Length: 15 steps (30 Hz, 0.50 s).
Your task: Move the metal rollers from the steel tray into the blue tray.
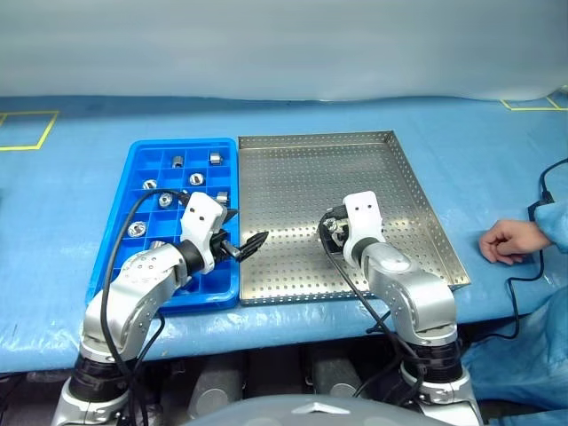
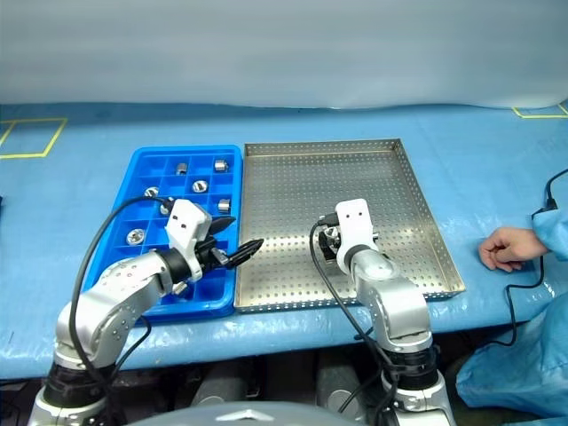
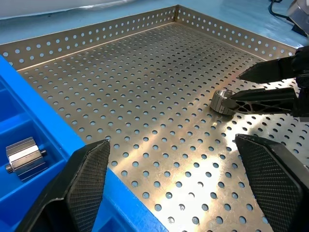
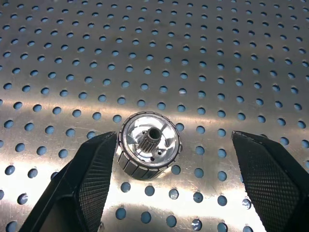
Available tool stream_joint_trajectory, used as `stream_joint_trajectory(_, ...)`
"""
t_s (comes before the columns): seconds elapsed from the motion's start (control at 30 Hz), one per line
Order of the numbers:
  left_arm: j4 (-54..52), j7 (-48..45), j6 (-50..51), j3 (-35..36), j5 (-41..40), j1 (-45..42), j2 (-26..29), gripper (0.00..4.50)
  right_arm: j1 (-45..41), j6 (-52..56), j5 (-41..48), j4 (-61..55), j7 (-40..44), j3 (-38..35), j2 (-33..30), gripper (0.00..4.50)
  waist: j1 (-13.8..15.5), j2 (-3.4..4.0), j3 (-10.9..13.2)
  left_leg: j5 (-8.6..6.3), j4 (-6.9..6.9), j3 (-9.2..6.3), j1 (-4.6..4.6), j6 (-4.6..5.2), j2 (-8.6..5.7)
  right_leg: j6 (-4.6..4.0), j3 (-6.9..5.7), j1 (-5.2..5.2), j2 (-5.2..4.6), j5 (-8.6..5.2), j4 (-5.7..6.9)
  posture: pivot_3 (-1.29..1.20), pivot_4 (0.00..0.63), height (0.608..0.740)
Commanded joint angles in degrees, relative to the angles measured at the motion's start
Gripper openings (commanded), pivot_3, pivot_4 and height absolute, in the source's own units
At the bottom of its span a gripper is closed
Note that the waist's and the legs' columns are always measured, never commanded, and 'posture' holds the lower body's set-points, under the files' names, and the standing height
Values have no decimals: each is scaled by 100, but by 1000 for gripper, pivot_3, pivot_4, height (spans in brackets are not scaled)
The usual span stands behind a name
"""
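The steel tray (image 1: 311, 177) lies mid-table with one metal roller (image 4: 149, 152) standing on its perforated floor near the front. My right gripper (image 4: 175, 140) is open and straddles that roller: one finger (image 4: 91, 174) sits right against its side and the other stands well apart. From the left wrist view the same roller (image 3: 222, 101) shows at the tip of the right gripper's nearer black finger. The blue tray (image 1: 182, 144) sits to the left, with several rollers (image 1: 196, 178) in its compartments. My left gripper (image 1: 251, 242) hangs open and empty over the seam between the two trays.
A person's hand (image 1: 510, 241) rests on the blue table cover just right of the steel tray, beside a black cable (image 1: 543, 191). Yellow tape marks (image 1: 27, 133) lie at the far left and far right corners of the table.
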Motion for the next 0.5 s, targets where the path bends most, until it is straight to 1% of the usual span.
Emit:
stream_joint_trajectory(0.03, -148, 60, -72, 61, -42, 40, -1, 4500, -104, -46, 22, 65, 1, -114, 131, 4018, 5, 0, 0, 0, 0, 0, 0, 0, 0, 0, 0, 0, 0, 0, 0, -76, 150, 740)
stream_joint_trajectory(0.13, -204, 127, -52, 116, -61, 136, -1, 4500, -136, -70, 53, 192, 55, -138, 204, 3424, 11, 0, 0, 0, -1, 0, 0, 0, 0, 0, 1, -1, 0, 1, 1, -54, 150, 740)
stream_joint_trajectory(0.2, -251, 189, -39, 158, -62, 212, -4, 4500, -183, -52, 40, 241, 59, -136, 222, 2784, 29, 1, 0, 0, 0, 0, 0, 0, 0, 1, 1, -1, 0, 1, 2, -36, 150, 740)
stream_joint_trajectory(0.33, -338, 285, -24, 239, -81, 330, -5, 4500, -253, -192, 85, 324, 230, -91, 176, 2784, 54, 1, 0, 0, 0, 0, 1, 0, 0, 0, 0, 0, 0, 0, 3, -6, 150, 740)
stream_joint_trajectory(0.37, -387, 318, -13, 267, -86, 387, -9, 4500, -289, -224, 80, 348, 262, -64, 164, 2446, 65, 0, 0, 0, 0, -1, 1, 0, 0, 0, 0, 0, 0, 0, 3, 2, 150, 740)
stream_joint_trajectory(0.4, -419, 340, -4, 287, -93, 420, -10, 4500, -318, -238, 67, 366, 274, -45, 159, 2252, 72, 1, 0, 0, 0, -1, 1, 0, 0, 0, -1, 0, 0, 0, 3, 7, 150, 740)
stream_joint_trajectory(0.43, -469, 379, 8, 314, -91, 473, -9, 4500, -362, -285, 61, 386, 302, -18, 161, 1913, 89, 1, 0, 0, 0, -1, 1, 0, 0, 0, 0, 0, 0, 1, 3, 18, 150, 740)
stream_joint_trajectory(0.47, -501, 407, 14, 333, -94, 508, -4, 4500, -391, -319, 54, 401, 322, 0, 167, 1678, 94, 1, 0, 0, 0, -1, 1, 0, 0, 0, 0, 0, 0, 1, 3, 29, 150, 740)
stream_joint_trajectory(0.5, -576, 464, 27, 397, -112, 591, -24, 4500, -448, -331, 101, 390, 445, 93, 142, 1685, 106, 1, 0, 0, 0, -1, 1, 0, 0, 1, 0, 0, 0, 1, 3, 55, 150, 740)
